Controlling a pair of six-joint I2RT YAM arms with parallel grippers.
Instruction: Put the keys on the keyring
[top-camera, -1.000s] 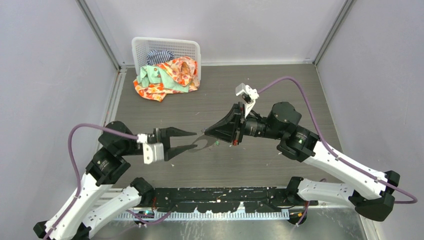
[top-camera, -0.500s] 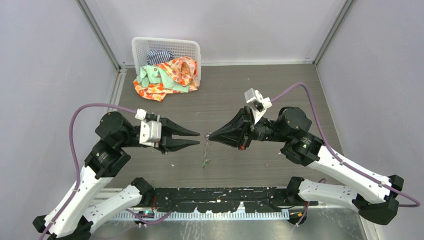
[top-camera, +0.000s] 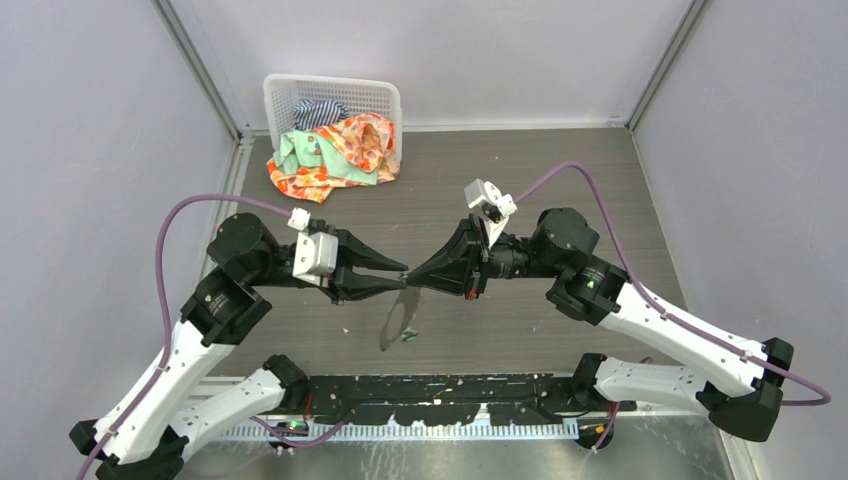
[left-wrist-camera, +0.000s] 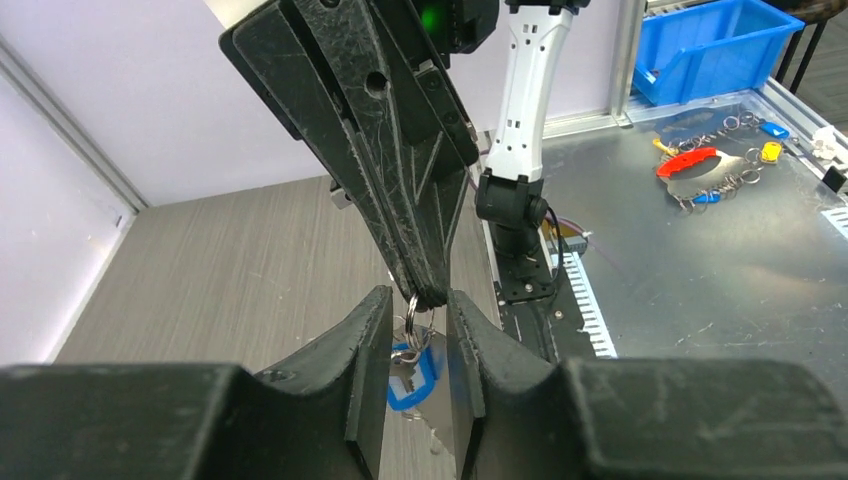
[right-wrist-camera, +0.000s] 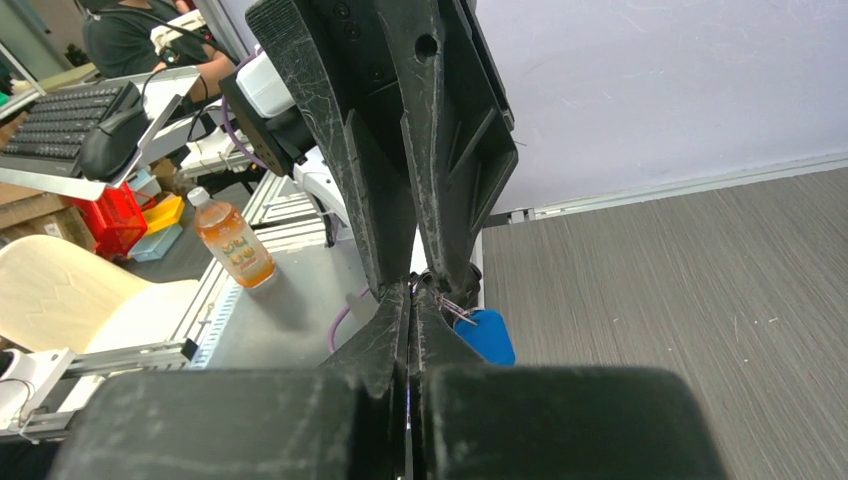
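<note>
At right end effector (top-camera: 412, 280) tip | keyring (left-wrist-camera: 412, 311): 1 | blue key (left-wrist-camera: 410, 366): 1

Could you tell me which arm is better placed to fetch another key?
Left, probably. The right gripper is shut on the keyring, with the blue key hanging below it; the left gripper is open.
</note>
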